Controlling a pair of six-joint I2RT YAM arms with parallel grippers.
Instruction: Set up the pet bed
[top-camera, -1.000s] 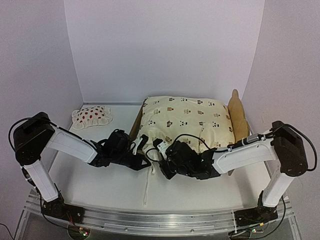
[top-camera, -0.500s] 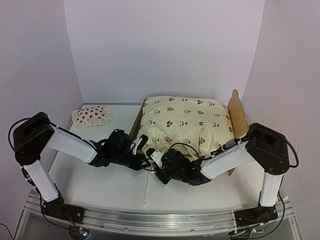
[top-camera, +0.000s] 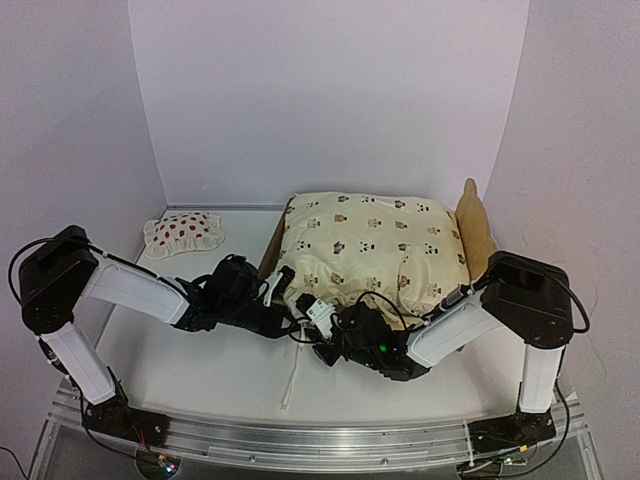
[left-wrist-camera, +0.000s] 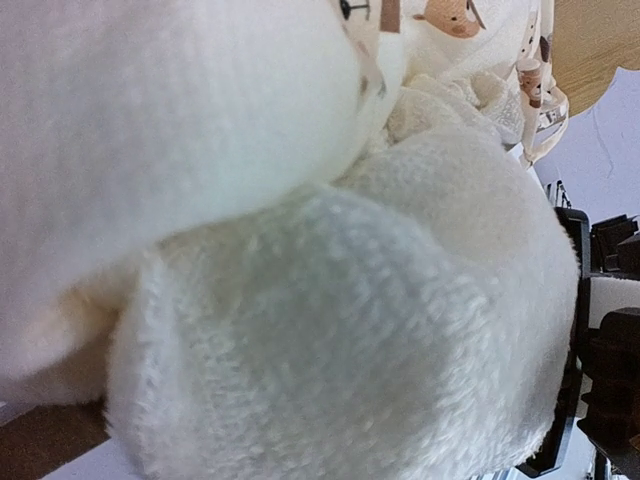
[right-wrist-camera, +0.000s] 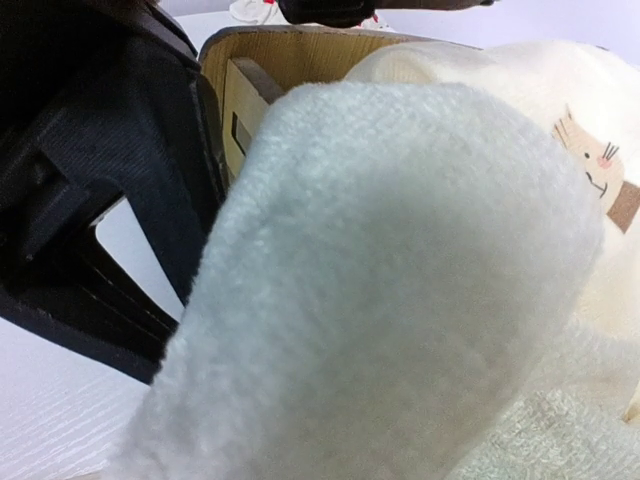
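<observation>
Two grippers crowd one spot, the corner of the cream animal-print cover (top-camera: 370, 245) that points toward the near left corner of the table (top-camera: 200, 370). The left gripper (top-camera: 285, 300) comes in from the left edge and the right gripper (top-camera: 322, 332) from the near right, and they are just beside each other.

The pet bed (top-camera: 474, 228) sits toward the far right corner with its scalloped headboard along the right edge. The cover lies over it and hides nearly all of the frame. In the right wrist view a plywood end panel (right-wrist-camera: 290, 55) shows behind a fold of plush.

Both wrist cameras are filled with cream fleece pressed close, and dark gripper parts show at the edge of each. I cannot tell whether either tool is wide, narrow or clamped on cloth, though each looks buried in the fabric.

The step in hand appears to be seating the cover, working its loose corner down over the frame's foot end. A thin white tie (top-camera: 292, 378) trails from that corner toward the near edge.

The next move probably calls for drawing the corner outward and down so it clears the rail without dragging the light frame along. The strawberry pillow (top-camera: 183, 233) lies untouched near the far left corner, well apart from the bed, so placing it looks like a later step.
</observation>
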